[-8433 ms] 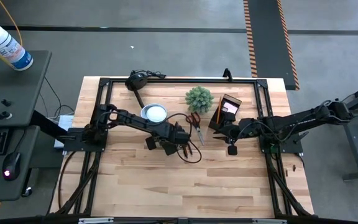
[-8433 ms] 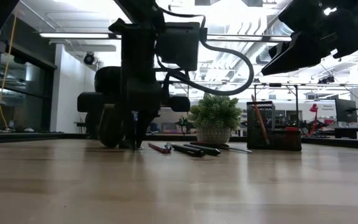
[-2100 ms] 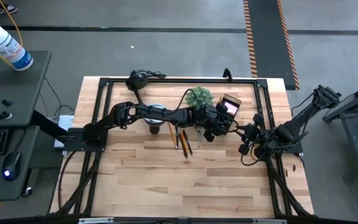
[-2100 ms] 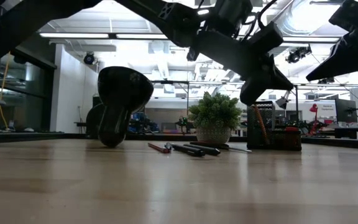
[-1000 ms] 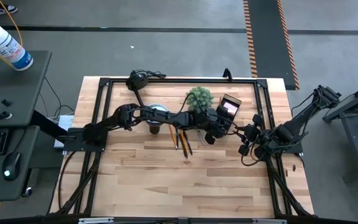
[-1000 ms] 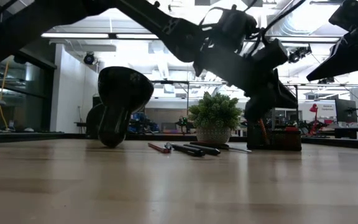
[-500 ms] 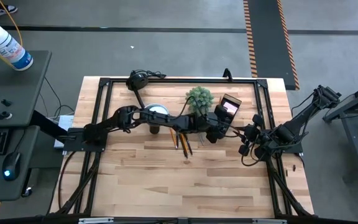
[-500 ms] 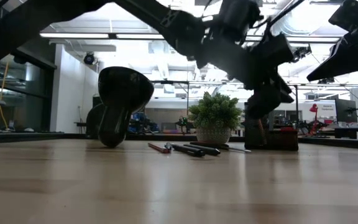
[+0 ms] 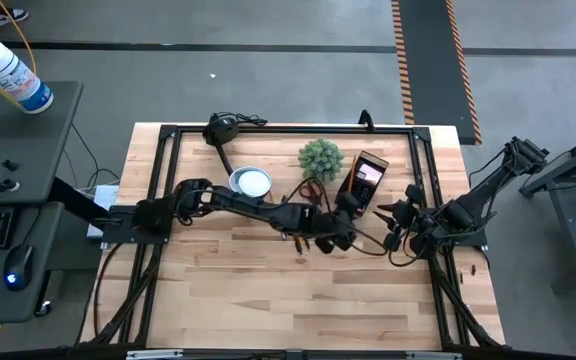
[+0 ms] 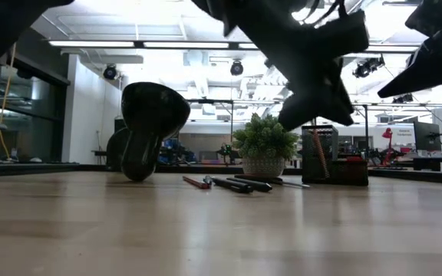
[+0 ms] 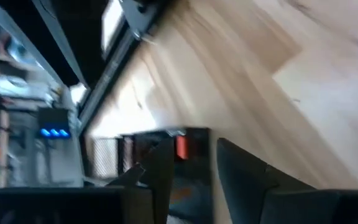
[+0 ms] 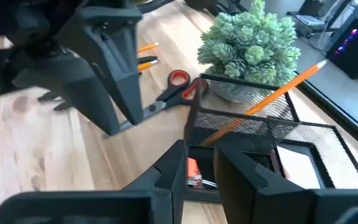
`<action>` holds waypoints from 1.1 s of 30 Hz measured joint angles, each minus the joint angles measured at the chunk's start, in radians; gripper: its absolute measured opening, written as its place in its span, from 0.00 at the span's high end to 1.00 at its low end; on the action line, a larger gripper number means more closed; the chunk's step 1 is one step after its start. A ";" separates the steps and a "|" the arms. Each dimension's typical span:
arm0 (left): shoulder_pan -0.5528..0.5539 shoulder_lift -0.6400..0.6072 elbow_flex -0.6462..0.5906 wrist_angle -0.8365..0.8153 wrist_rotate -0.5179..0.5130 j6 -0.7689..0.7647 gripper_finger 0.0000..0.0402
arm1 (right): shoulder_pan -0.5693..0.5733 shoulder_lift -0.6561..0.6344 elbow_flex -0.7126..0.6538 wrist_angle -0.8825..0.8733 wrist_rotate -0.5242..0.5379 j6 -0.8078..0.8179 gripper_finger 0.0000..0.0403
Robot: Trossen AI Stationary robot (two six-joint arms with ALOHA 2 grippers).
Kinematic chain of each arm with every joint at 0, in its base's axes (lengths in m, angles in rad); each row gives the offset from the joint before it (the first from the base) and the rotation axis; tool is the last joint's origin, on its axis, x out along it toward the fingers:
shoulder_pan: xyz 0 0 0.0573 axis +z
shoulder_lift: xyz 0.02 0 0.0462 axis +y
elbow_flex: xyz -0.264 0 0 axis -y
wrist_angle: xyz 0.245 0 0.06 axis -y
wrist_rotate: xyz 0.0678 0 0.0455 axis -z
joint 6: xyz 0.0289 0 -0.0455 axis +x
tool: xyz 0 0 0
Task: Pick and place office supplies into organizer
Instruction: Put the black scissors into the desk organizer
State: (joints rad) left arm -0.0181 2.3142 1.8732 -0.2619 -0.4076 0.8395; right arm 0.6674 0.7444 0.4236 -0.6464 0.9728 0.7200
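The black mesh organizer (image 9: pixel 363 180) (image 12: pixel 253 127) stands at the far right of the table. An orange pencil (image 12: pixel 272 96) leans in it, and a pink pad (image 9: pixel 371 172) lies in it. Red-handled scissors (image 9: pixel 311 190) (image 12: pixel 176 84) lie flat beside it, with loose pencils and pens (image 12: pixel 145 59) (image 10: pixel 235 184) to their left. My left gripper (image 9: pixel 338 240) (image 11: pixel 194 168) hovers open and empty above the table, on the near side of the organizer. My right gripper (image 9: pixel 388 213) (image 12: pixel 202 165) hangs to the right of the organizer, open by a narrow gap and empty.
A green spiky plant (image 9: pixel 320 157) (image 10: pixel 265 146) stands just left of the organizer. A black desk lamp rests its round white-faced head (image 9: pixel 249 182) (image 10: pixel 152 123) on the table farther left. Bare wood spreads across the near half of the table (image 9: pixel 298 300).
My left gripper has moved across the table toward the organizer and risen, turning as it went. It carries nothing. The organizer, scissors and pencils have stayed where they were.
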 joint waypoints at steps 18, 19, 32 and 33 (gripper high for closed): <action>-0.115 -0.049 0.000 -0.389 -0.123 -0.390 0.96 | -0.128 0.050 0.000 0.367 -0.042 -0.283 0.82; -0.123 -0.049 -0.001 -0.415 -0.135 -0.414 0.96 | -0.147 0.064 0.000 0.389 -0.050 -0.283 0.82; -0.221 -0.070 0.000 -0.683 -0.321 -0.768 1.00 | -0.294 0.305 0.000 0.777 -0.148 -0.402 0.82; -0.234 -0.079 -0.001 -0.719 -0.343 -0.804 0.99 | -0.298 0.311 0.000 0.804 -0.158 -0.433 0.82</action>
State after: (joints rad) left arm -0.2518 2.2353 1.8721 -0.9813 -0.7508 0.0358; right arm 0.3697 1.0559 0.4236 0.1574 0.8146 0.2869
